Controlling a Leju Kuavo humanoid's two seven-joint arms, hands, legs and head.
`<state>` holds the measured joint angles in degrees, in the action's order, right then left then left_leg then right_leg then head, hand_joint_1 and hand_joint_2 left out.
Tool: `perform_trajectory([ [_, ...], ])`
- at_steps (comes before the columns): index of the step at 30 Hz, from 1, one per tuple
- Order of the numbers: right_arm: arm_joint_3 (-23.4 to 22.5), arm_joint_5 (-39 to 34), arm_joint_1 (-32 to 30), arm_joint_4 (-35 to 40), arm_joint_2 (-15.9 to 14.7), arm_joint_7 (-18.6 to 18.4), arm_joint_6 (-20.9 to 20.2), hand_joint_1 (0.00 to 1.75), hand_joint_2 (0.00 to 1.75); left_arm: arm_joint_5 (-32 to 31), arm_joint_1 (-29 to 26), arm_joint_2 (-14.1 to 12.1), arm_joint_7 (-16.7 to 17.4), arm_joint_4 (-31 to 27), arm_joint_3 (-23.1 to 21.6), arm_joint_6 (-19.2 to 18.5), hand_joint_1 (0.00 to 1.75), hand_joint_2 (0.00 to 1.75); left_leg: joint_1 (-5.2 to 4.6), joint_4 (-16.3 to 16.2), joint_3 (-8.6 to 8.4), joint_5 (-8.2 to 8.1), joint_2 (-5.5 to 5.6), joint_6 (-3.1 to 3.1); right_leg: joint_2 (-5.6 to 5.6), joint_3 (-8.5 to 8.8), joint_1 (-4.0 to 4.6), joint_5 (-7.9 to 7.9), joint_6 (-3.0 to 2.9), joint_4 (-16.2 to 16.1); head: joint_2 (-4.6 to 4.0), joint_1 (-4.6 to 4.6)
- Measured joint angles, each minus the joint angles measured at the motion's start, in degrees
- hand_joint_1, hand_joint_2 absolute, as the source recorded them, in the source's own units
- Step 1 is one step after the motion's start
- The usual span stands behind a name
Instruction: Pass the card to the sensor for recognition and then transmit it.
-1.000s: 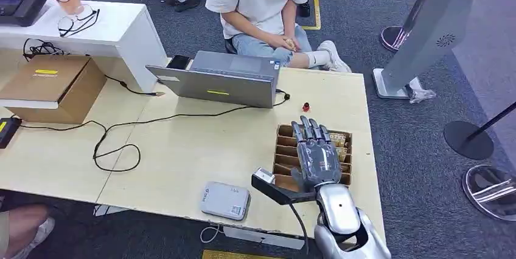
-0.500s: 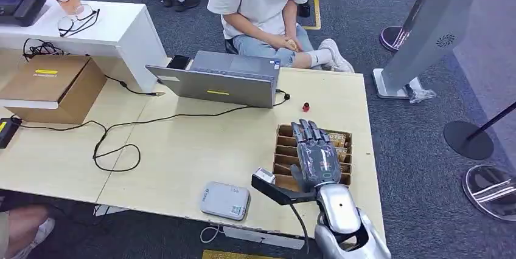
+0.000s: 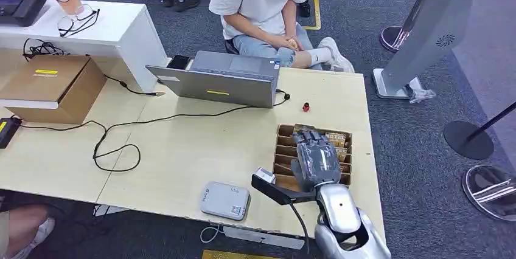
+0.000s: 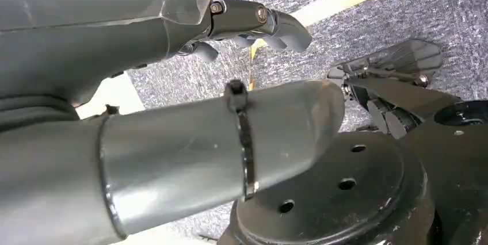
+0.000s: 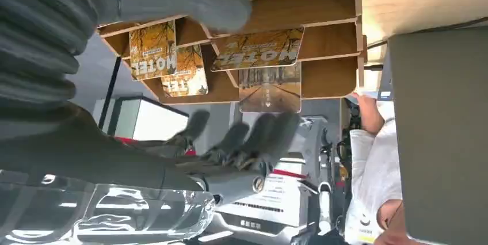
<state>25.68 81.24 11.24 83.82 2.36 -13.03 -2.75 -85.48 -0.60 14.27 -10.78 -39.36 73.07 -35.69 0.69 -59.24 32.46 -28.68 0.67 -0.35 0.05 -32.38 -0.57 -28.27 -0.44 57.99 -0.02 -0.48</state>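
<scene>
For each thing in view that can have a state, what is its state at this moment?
Right hand: over the card rack, fingers curled down toward the cards, holding nothing that shows.
Left hand: hanging over the floor, fingers open, holding nothing.
Card rack: on the table, cards standing in its far slots.
Cards: in the rack, none lifted out.
Sensor: flat on the table, no card on it.
Laptop: open.

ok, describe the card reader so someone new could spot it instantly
On the pale wooden table, look along the near edge, left of the slotted wooden card rack under the right robot hand. The card reader is the flat grey rounded box lying there, far smaller than the laptop.
</scene>
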Motion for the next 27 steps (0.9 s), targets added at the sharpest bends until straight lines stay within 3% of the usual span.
perform_trajectory([
  [2,0.00,-0.20,0.17,-0.28,0.00,0.00,-0.24,1.03,1.75,-0.05,0.02,-0.07,-0.02,0.02,0.00,0.13,0.00,0.00,0.00,0.00,0.00,0.00,0.00,0.00,0.00,0.00,0.00,0.00,0.00,0.00,0.00,0.00],
  [4,0.00,-0.33,0.33,-0.68,0.00,0.00,-0.46,1.24,1.75,-0.07,0.03,-0.18,-0.02,0.02,0.00,0.42,0.00,0.00,0.00,0.00,0.00,0.00,0.00,0.00,0.00,0.00,0.00,0.00,0.00,0.00,0.00,0.00],
  [8,-0.09,-1.09,0.69,-1.62,0.00,0.00,-0.50,1.33,1.75,-0.09,0.06,-0.35,-0.02,0.24,0.00,0.74,0.00,0.00,0.00,0.00,0.00,0.00,0.00,0.00,0.00,0.00,0.00,0.00,0.00,0.00,0.00,-0.02],
  [10,-0.13,-1.14,0.80,-2.01,0.00,0.00,-0.48,1.15,1.75,-0.09,0.08,-0.46,-0.02,0.39,0.00,0.81,0.00,0.00,0.00,0.00,0.00,0.00,0.00,0.00,0.00,0.00,0.00,0.00,0.00,0.00,0.00,0.00],
  [11,-0.13,-1.14,0.81,-2.23,0.00,0.00,-0.48,0.91,1.75,-0.09,0.08,-0.46,-0.04,0.44,0.00,0.92,0.00,0.00,0.00,0.00,0.00,0.00,0.00,0.00,0.00,0.00,0.00,0.00,0.00,0.00,0.00,0.00],
  [14,-0.13,-1.18,0.89,-2.67,0.00,0.00,-0.48,0.82,1.75,-0.09,0.12,-0.52,-0.04,0.59,0.00,1.03,0.00,0.00,0.00,0.00,0.00,0.00,0.00,0.00,0.00,0.00,0.00,0.00,0.00,0.00,0.00,0.00],
  [16,-0.15,-1.18,0.93,-2.84,0.00,0.00,-0.48,0.66,1.75,-0.09,0.13,-0.59,-0.07,0.70,0.00,1.05,0.00,0.00,0.00,0.00,0.00,0.00,0.00,0.00,0.00,0.00,0.00,0.00,0.00,0.00,0.00,0.00],
  [27,-0.15,-1.20,1.21,-3.06,0.00,0.00,-0.37,0.70,1.75,-0.07,0.12,-0.77,-0.24,0.96,0.00,1.09,0.00,0.00,0.00,0.00,0.00,0.00,0.00,0.00,0.00,0.00,0.00,0.01,0.01,0.00,0.00,0.00],
])
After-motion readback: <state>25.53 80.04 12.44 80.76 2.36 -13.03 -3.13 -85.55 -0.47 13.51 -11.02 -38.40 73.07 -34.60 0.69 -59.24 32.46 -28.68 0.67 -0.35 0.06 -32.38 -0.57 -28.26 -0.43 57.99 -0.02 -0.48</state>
